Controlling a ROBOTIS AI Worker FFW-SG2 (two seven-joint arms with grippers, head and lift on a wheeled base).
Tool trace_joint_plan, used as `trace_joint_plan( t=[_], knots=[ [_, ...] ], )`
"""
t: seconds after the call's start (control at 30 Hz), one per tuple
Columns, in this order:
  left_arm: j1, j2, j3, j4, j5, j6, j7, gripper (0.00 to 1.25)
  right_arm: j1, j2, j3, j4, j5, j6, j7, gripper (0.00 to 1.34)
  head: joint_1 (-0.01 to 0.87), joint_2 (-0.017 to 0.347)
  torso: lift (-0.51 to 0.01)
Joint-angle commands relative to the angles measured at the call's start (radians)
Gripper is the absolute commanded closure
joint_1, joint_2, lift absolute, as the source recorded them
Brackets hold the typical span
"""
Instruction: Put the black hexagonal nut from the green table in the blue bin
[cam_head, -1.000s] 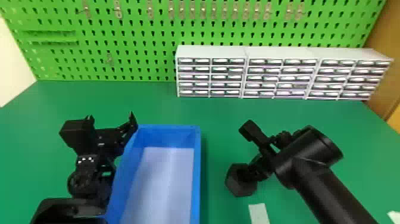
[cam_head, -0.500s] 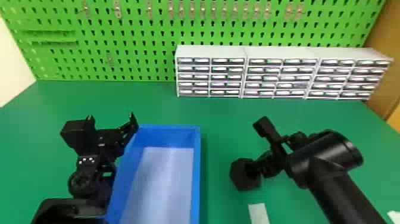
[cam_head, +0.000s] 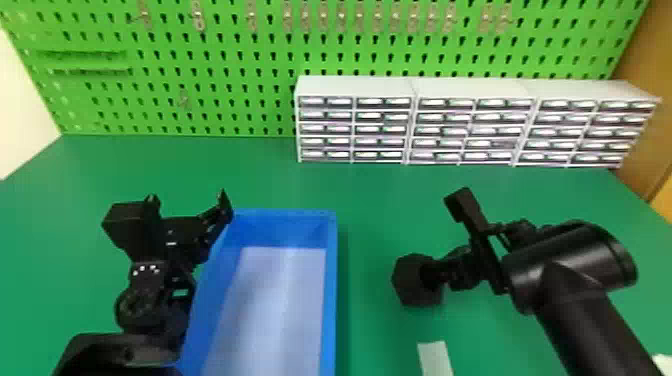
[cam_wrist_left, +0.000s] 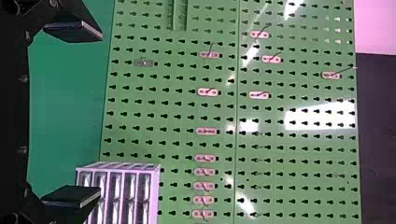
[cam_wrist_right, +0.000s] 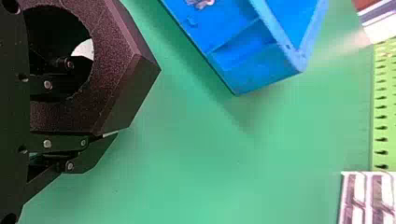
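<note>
The black hexagonal nut (cam_head: 417, 292) is at the tip of my right gripper (cam_head: 439, 274), to the right of the blue bin (cam_head: 328, 300). In the right wrist view, one finger of the right gripper (cam_wrist_right: 100, 99) goes into the hole of the nut (cam_wrist_right: 123, 70) and the other lies along its outside, pinching the nut's wall. My left gripper (cam_head: 189, 204) is parked at the bin's left edge; in the left wrist view the left gripper (cam_wrist_left: 100, 115) stands wide open with nothing between its fingers.
White drawer cabinets (cam_head: 470, 125) stand along the back of the green table (cam_head: 235, 165), before a green pegboard (cam_head: 240, 100). A pale strip (cam_head: 435, 357) lies on the table at the front, right of the bin.
The right arm has shifted rightward, its gripper carrying the nut a little right and toward the back. My left arm and the bin have kept their places.
</note>
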Motion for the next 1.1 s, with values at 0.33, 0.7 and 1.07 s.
trace_joint_plan(
  t=[0.33,0.7,1.07],
  knots=[
    [0.0,0.0,0.0,0.001,0.0,0.0,0.0,0.12,0.024,0.003,-0.08,-0.082,-0.163,-0.02,-0.048,1.14,0.657,0.057,-0.095],
    [0.0,0.0,0.0,0.003,0.0,0.0,0.001,0.12,0.05,0.006,-0.111,-0.176,-0.351,-0.064,-0.153,1.14,0.657,0.057,-0.095],
    [0.002,0.0,0.0,0.003,0.0,-0.003,0.001,0.12,0.064,0.005,-0.09,-0.315,-0.439,-0.072,-0.216,1.14,0.657,0.057,-0.095]
  ],
)
